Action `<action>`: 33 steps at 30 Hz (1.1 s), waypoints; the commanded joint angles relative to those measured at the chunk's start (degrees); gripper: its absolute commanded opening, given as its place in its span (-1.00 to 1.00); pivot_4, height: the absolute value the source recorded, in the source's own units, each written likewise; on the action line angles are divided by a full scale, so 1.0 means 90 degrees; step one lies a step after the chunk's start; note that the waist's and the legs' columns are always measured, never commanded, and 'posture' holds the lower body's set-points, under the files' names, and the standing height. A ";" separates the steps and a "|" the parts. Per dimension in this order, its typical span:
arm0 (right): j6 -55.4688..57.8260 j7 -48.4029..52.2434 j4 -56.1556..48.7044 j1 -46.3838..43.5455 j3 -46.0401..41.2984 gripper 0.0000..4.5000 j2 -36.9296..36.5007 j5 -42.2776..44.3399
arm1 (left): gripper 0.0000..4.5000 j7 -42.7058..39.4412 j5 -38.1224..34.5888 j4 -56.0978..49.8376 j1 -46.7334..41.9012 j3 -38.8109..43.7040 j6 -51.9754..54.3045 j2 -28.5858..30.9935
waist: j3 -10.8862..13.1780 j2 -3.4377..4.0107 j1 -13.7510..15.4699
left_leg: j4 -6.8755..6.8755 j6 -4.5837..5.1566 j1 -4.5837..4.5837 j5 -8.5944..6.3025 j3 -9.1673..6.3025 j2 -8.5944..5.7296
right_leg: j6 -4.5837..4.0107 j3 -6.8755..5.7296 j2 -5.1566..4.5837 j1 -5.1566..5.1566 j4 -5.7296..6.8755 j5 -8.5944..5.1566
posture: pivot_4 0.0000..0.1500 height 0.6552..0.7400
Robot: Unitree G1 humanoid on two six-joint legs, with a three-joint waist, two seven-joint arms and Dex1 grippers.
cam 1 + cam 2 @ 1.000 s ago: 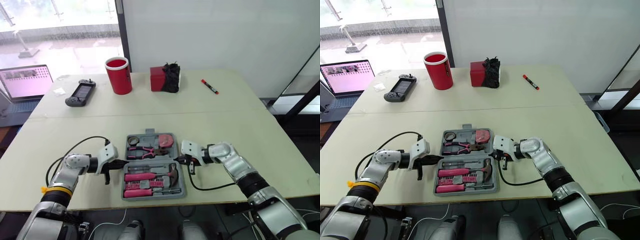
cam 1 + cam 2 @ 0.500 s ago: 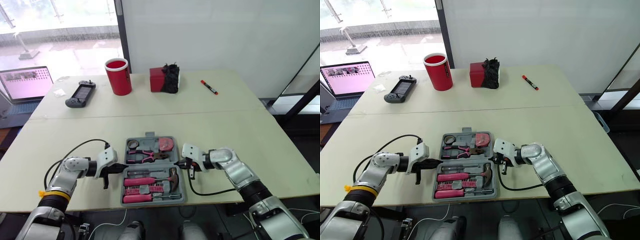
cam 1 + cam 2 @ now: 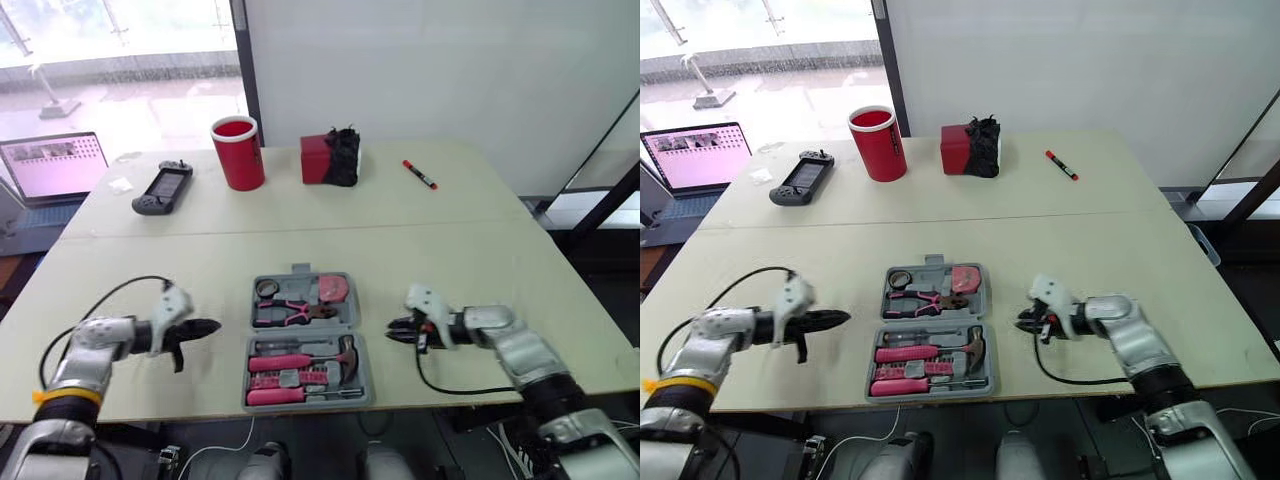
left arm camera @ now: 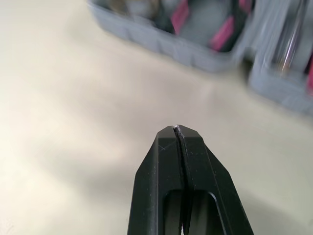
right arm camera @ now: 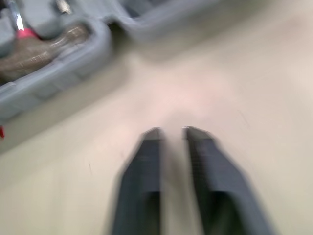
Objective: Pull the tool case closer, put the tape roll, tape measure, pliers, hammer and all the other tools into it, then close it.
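Open tool case loaded, 2 empty grippers either side

We see the grey plastic tool case lying open near the front edge of the pale table, lid not yet shut. The far half holds the small dark tape roll, pink tape measure & pink-handled pliers. The near half holds the hammer w/ pink-handled screwdrivers. The left gripper points at the case from its left, clear of it, fingers pressed fully together w/ nothing btwn them. The right gripper is near the case's right side, also clear of it, fingers parted by a narrow gap, holding nothing. At the far end are a red cup, red box, red marker & black handheld controller.
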 commanded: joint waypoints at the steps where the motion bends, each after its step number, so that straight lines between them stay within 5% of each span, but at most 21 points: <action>1: 0.1103 -0.0091 -0.0593 -0.0250 -0.0643 0.26 0.0196 0.0941 | -1.00 -0.0199 -0.0892 -0.1616 0.0346 0.0152 0.0867 -0.0027 | 0.0001 -0.0001 -0.0004 | 0.0000 0.0000 0.0000 0.0000 0.0000 0.0000 | 0.0000 0.0000 0.0000 0.0001 0.0000 0.0000 | 1.00 1.00; 4: 0.2252 -0.0247 -0.0858 -0.0498 -0.1046 0.96 0.0348 0.1640 | -1.00 -0.0166 -0.0968 -0.2630 0.0793 -0.0125 0.1356 -0.0003 | 0.0001 0.0000 -0.0029 | -0.0002 0.0000 0.0000 0.0000 0.0001 0.0004 | 0.0000 0.0006 0.0001 -0.0005 0.0000 0.0000 | 1.00 1.00; 5: 0.2549 -0.0367 -0.0902 -0.0603 -0.1143 0.99 0.0406 0.1798 | -1.00 -0.0135 -0.0949 -0.2876 0.0899 -0.0227 0.1469 -0.0012 | 0.0001 0.0001 -0.0026 | -0.0003 0.0000 0.0001 -0.0001 0.0002 0.0004 | -0.0001 0.0007 0.0002 -0.0005 0.0000 0.0000 | 1.00 1.00; 17: 0.3885 -0.2370 0.0319 -0.1747 -0.1764 0.99 0.1607 0.2188 | -1.00 0.0412 -0.0319 -0.3430 0.1744 -0.0978 0.1195 -0.0286 | 0.0002 0.0003 0.0047 | -0.0012 0.0001 0.0000 -0.0001 0.0028 0.0001 | -0.0003 0.0017 0.0000 -0.0014 -0.0008 0.0001 | 1.00 1.00; 33: 0.2835 -0.2119 0.3503 -0.3152 -0.1440 0.99 0.2757 0.1857 | -1.00 0.0517 0.0408 -0.2733 0.1927 -0.1627 0.0788 -0.0316 | 0.0001 0.0008 -0.0040 | -0.0015 0.0001 0.0002 -0.0001 0.0031 -0.0002 | -0.0003 0.0017 0.0004 -0.0016 -0.0007 0.0002 | 1.00 1.00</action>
